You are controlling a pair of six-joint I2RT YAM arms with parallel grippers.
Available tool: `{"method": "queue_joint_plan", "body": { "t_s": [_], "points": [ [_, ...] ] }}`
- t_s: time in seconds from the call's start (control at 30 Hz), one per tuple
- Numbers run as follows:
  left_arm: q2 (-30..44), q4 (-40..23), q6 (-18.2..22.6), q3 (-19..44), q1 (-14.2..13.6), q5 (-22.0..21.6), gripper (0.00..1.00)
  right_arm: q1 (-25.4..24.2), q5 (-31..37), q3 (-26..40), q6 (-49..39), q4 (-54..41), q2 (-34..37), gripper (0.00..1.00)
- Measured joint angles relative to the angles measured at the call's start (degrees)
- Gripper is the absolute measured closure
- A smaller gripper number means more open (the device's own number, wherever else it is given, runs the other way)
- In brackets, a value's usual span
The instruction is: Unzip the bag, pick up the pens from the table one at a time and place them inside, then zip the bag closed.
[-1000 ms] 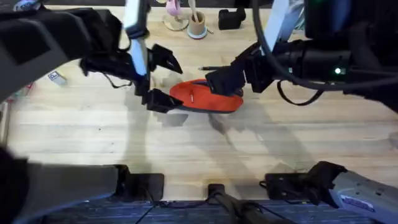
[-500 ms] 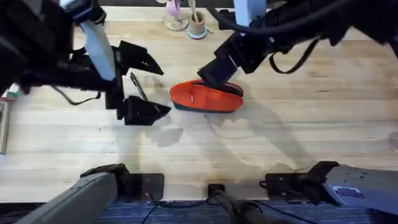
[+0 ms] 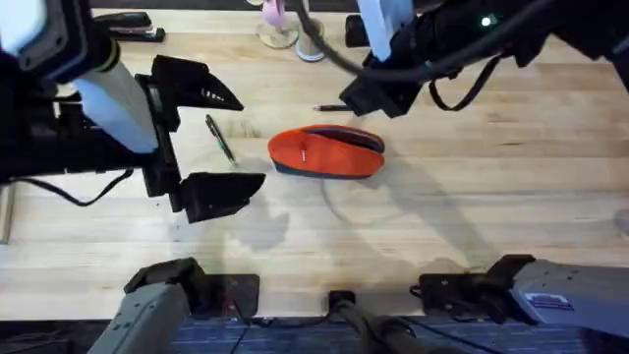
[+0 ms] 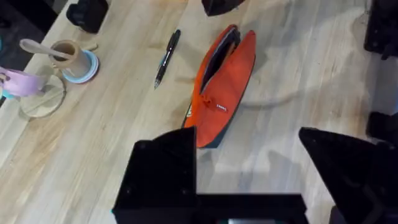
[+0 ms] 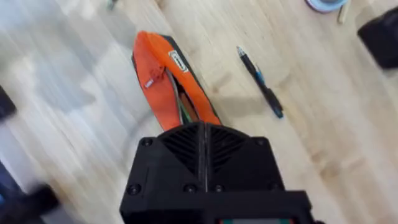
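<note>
We see the bag [image 3: 326, 154] lying unzipped mid-table [image 3: 442, 226], one pen [image 3: 220, 137] left of it, our left tool [image 3: 208, 140] wide open above that pen, our right tool [image 3: 378, 98] closed, empty.

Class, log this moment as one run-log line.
left gripper: open, empty | right gripper: shut, empty | bag: unzipped | pens: one left of bag, one behind

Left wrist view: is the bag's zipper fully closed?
No. The bag gapes open along its top seam, showing a dark interior, with a pen lying apart beside it on the table.
</note>
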Motion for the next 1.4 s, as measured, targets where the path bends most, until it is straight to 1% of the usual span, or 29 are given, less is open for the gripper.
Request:
{"method": "queue_joint_plan", "body": {
  "t_s": [0.1, 0.2, 0.4, 0.5, 1.03, 1.4],
  "points": [
    [0.09, 0.11, -0.02, 0.00, 0.00, 0.00, 0.007, 0.00, 0.04, 0.02, -6.63, -1.11, 0.00, 0.972],
    [0.09, 0.13, -0.02, 0.00, 0.00, -0.02, 0.008, 0.00, 0.04, 0.04, -11.34, -1.36, 0.25, 0.972],
    [0.09, 0.12, -0.04, 0.00, 0.00, 0.00, 0.007, 0.00, -0.04, 0.13, -16.39, -2.39, 2.90, 0.972],
    [0.09, -0.11, -0.07, 0.00, 0.00, -0.02, 0.007, 0.00, -1.26, 0.13, -18.30, -2.89, 4.36, 0.972],
    [0.09, -0.27, -0.17, 0.00, 0.00, -0.02, 0.008, 0.00, -2.60, 0.20, -20.22, -4.09, 14.12, 0.971],
    [0.09, -0.25, -0.17, 0.00, 0.00, -0.02, 0.008, 0.00, -2.60, 0.22, -20.39, -1.62, 21.09, 0.971]
  ]
}}
